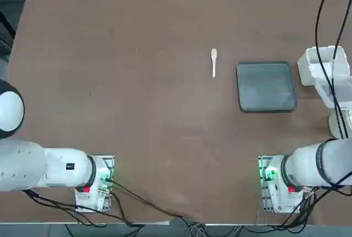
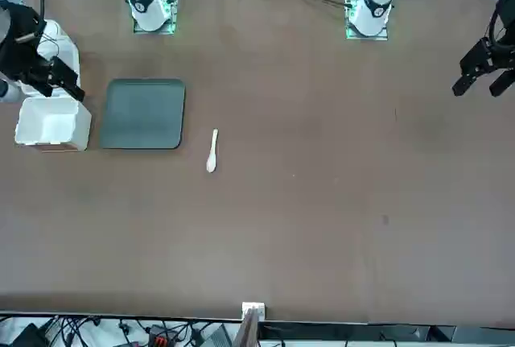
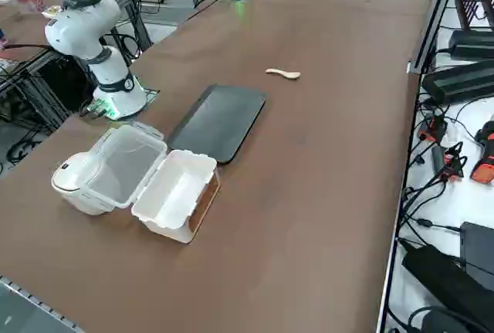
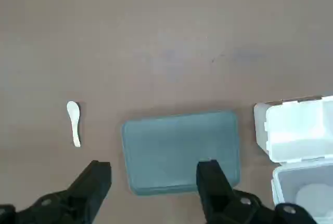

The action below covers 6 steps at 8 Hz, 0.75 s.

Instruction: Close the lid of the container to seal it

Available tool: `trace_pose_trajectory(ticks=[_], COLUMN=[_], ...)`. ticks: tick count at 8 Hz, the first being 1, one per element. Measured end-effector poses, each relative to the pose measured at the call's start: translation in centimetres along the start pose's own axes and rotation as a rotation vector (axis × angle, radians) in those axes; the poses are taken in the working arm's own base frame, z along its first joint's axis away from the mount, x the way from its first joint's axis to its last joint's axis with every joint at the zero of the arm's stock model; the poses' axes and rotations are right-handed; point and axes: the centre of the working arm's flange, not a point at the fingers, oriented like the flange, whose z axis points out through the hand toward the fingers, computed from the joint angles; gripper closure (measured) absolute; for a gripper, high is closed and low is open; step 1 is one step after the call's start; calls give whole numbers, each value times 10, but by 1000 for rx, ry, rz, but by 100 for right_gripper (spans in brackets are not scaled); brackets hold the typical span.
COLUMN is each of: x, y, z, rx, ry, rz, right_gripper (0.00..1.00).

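Nearest, the right gripper [image 4: 153, 182] hangs spread and empty above the grey tray [image 4: 179, 148] on the brown table [image 1: 137, 110], the container [image 3: 176, 192] beside it, lid [image 3: 125, 164] open, cables beyond.

No text, label, brand, number or sign can be read anywhere in these views; the parked arm [image 1: 33, 165] bears a small dark sticker with white marks on its casing, too small to make out
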Motion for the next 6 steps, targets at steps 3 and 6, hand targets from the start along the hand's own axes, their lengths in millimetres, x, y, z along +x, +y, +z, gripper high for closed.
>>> trace_pose_trajectory(ticks=[3,6], x=[2,-1], y=[0,-10], z=[-2,11], rx=[4,-7], ry=[22,-18], rz=[0,-21], right_gripper=[0,0])
